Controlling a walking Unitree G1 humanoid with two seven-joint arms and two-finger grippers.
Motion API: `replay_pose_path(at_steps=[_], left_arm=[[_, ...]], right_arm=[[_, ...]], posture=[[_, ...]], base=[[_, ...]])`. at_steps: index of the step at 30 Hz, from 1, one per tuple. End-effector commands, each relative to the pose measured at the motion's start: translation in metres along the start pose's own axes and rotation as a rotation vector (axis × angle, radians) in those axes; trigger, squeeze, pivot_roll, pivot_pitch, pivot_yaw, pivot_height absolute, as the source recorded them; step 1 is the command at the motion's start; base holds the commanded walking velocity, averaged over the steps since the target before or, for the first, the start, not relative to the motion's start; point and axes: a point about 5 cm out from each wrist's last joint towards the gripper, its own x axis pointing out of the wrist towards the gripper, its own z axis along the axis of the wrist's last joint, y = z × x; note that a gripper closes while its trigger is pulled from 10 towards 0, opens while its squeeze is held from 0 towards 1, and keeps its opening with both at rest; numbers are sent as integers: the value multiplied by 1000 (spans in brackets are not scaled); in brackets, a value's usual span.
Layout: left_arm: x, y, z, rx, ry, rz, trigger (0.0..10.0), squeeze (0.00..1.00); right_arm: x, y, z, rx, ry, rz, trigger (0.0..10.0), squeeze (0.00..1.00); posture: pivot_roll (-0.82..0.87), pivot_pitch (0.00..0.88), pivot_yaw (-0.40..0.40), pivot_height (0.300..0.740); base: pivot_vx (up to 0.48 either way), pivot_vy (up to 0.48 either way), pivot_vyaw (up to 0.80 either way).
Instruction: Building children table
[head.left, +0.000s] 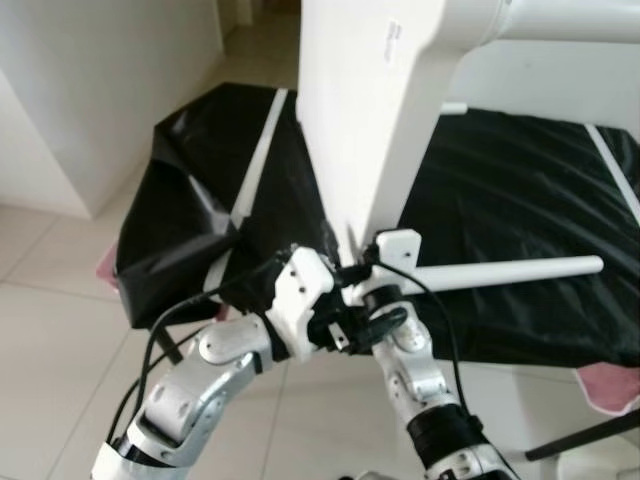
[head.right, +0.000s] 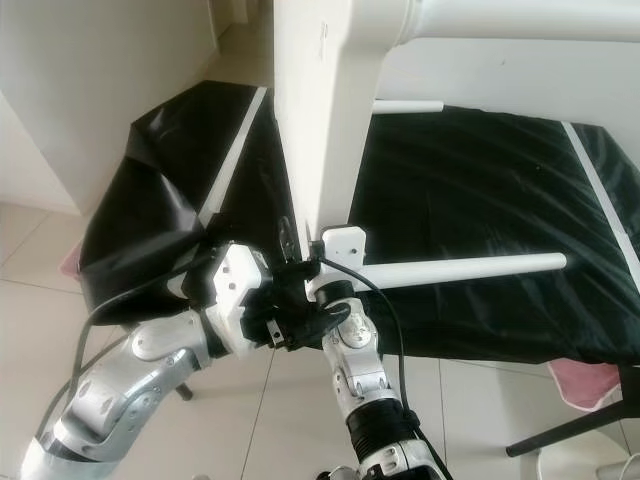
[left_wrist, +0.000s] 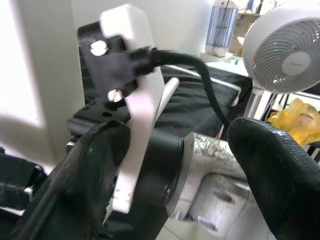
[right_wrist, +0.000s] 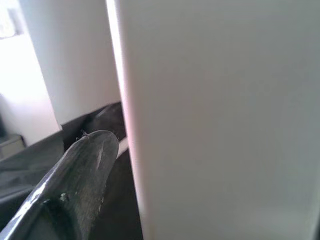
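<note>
Two silver arms come up from the bottom of the frame and meet at the centre, under a white table panel (head.left: 365, 110) that stands upright and reaches the top edge. At its lower corner is the right gripper (head.left: 350, 262); the right wrist view has one black finger (right_wrist: 75, 185) close against the white face, but it seems open beside the panel. Just below it, the left gripper (left_wrist: 175, 170) has its fingers wide apart around the right wrist. From that corner a white table leg (head.left: 510, 271) runs horizontally to the right, over a table covered by black sheet (head.left: 520, 190). In the left wrist view, a white fan (left_wrist: 287, 50) stands at the upper right.
</note>
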Motion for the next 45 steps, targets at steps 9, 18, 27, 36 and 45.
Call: replay_pose_path(at_steps=[9,18,27,36,45], left_arm=[[1,-2,0,5,6,-66,10000,0],[1,-1,0,9,11,-73,10000,0],[-1,-1,0,10,18,-81,10000,0],[-7,-3,-1,2,36,-104,10000,0],[-7,-3,-1,4,38,-103,10000,0]], right_arm=[[-35,-18,10,-101,12,45,10000,0],[-67,-32,14,-159,81,47,10000,0],[-90,-37,13,-172,142,75,10000,0],[-98,-44,10,-137,214,66,5098,0],[-79,-49,5,-114,239,61,10000,0]], posture=[[74,24,-61,740],[67,12,-55,740],[58,5,-48,740],[70,3,-51,740],[80,7,-58,740]], base=[[0,0,0],[0,0,0],[0,0,0],[0,0,0],[0,0,0]])
